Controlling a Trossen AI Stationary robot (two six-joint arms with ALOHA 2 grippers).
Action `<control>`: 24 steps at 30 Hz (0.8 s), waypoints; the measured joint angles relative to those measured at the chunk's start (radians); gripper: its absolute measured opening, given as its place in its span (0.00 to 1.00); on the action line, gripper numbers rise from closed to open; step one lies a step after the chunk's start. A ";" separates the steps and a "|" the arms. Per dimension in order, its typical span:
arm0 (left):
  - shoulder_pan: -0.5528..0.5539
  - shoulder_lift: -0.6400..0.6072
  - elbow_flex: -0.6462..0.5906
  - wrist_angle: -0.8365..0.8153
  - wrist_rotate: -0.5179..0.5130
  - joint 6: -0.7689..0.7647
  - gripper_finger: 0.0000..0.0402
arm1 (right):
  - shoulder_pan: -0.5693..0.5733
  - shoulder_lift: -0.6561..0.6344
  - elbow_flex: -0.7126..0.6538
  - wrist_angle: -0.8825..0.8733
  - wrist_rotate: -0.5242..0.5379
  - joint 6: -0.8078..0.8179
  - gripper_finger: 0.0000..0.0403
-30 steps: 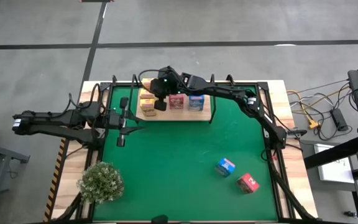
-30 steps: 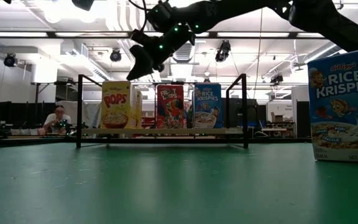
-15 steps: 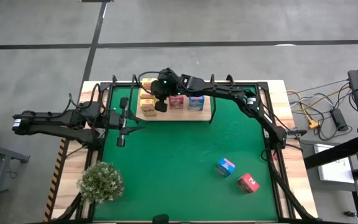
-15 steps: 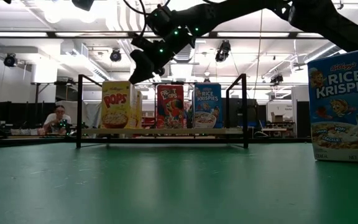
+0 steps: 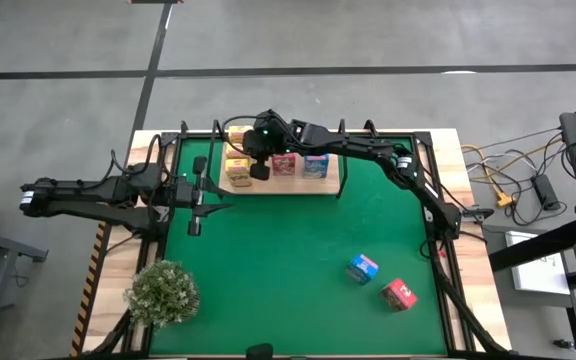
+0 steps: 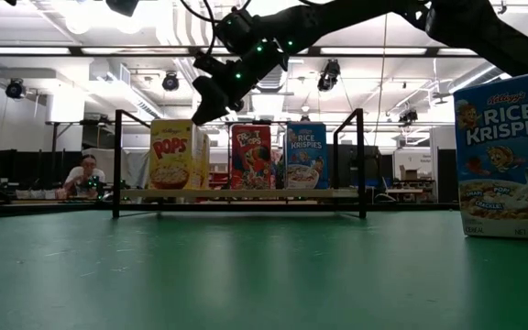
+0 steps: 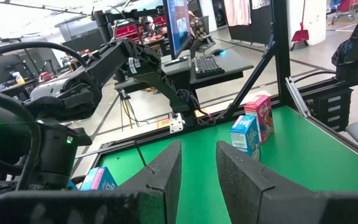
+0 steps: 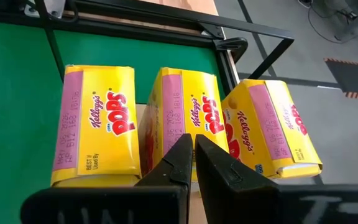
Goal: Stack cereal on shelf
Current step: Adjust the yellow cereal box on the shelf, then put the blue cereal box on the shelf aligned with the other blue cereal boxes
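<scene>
Green bench mat (image 5: 298, 260): our right hand (image 5: 259, 170) shut, empty, above yellow cartons (image 8: 185, 121) on shelf (image 5: 278, 187); we nudge tilted one square; left hand (image 5: 197, 210) part-open, idle

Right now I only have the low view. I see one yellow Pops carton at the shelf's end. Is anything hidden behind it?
Observer: Yes. The right wrist view shows three yellow cartons in a row on the shelf, the end one turned askew.
Operator: Where is the right gripper aimed?
Observer: The right gripper is shut and points at the middle yellow one.
Operator: Beside the blue carton near my camera, anything else loose?
Observer: From above, a pink-red carton lies close to that blue carton on the green mat, apart from it.
</scene>
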 joint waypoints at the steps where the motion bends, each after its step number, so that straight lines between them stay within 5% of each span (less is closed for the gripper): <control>1: 0.000 0.000 0.000 0.000 0.000 0.000 0.21 | 0.000 0.000 0.000 0.000 0.000 -0.002 0.03; 24: 0.000 -0.007 0.000 0.004 0.000 -0.044 0.21 | 0.020 -0.054 -0.002 -0.025 -0.001 -0.059 0.03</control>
